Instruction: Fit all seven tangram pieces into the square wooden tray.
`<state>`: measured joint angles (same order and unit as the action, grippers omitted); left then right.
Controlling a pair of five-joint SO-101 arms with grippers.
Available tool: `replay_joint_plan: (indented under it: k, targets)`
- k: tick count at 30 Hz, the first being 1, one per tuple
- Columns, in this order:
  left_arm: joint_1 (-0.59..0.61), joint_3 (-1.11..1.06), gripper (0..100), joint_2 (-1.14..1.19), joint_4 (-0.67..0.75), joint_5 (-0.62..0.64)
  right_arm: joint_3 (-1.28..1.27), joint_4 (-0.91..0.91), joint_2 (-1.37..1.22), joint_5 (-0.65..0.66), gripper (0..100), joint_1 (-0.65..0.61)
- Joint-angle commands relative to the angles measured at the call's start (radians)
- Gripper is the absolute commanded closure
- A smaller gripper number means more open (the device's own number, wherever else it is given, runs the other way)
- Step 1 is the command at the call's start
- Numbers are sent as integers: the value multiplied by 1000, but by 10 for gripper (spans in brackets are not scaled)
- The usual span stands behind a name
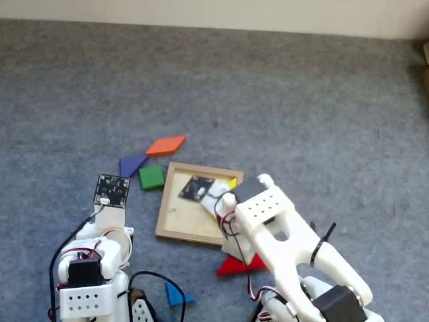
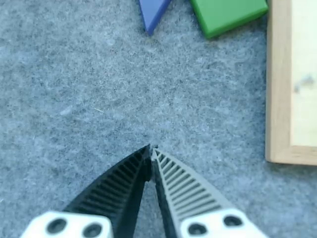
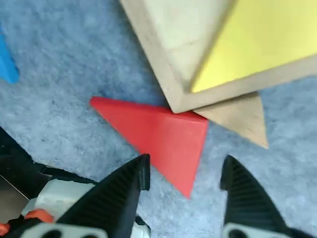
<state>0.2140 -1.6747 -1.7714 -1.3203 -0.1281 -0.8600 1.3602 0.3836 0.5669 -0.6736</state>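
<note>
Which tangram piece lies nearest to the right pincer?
The red triangle, on the carpet beside a corner of the tray: its point reaches into the open right pincer; the others lie farther off.

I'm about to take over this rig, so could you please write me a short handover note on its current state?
Left gripper: shut, empty, over the grey felt beside the tray.
Right gripper: open, above the red triangle, which lies on the felt at a tray corner.
Done: the yellow piece is in the tray.
Left: red triangle, tan triangle, green square, dark blue triangle, orange parallelogram, light blue triangle, all outside the tray.
</note>
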Motion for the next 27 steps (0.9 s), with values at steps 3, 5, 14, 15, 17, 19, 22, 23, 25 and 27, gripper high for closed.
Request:
replay_joint_plan:
  k: [3,5,14,15,17,19,22,23,25,27]
  targets:
    - [-12,-21,994,-53,-6,-6,-81,-99,48,15,615,-87]
    - [-12,-21,994,-53,-6,-6,-119,-128,48,15,587,-122]
    - [-12,-21,994,-53,-6,-6,-255,-295,38,17,587,-173]
    - [-12,-21,994,-53,-6,-6,-255,-295,38,17,587,-173]
    - [-12,-21,994,-53,-6,-6,-259,-295,38,14,588,-173]
    - [-12,-21,994,-53,-6,-6,-262,-295,38,12,590,-173]
    - [-12,-21,994,-53,-6,-6,-263,-295,45,12,644,-165]
    - [-12,-21,994,-53,-6,-6,-262,-295,47,12,670,-154]
    - [-12,-21,994,-53,-6,-6,-257,-298,47,12,708,-127]
    - [-12,-21,994,-53,-6,-6,-255,-300,42,12,723,-94]
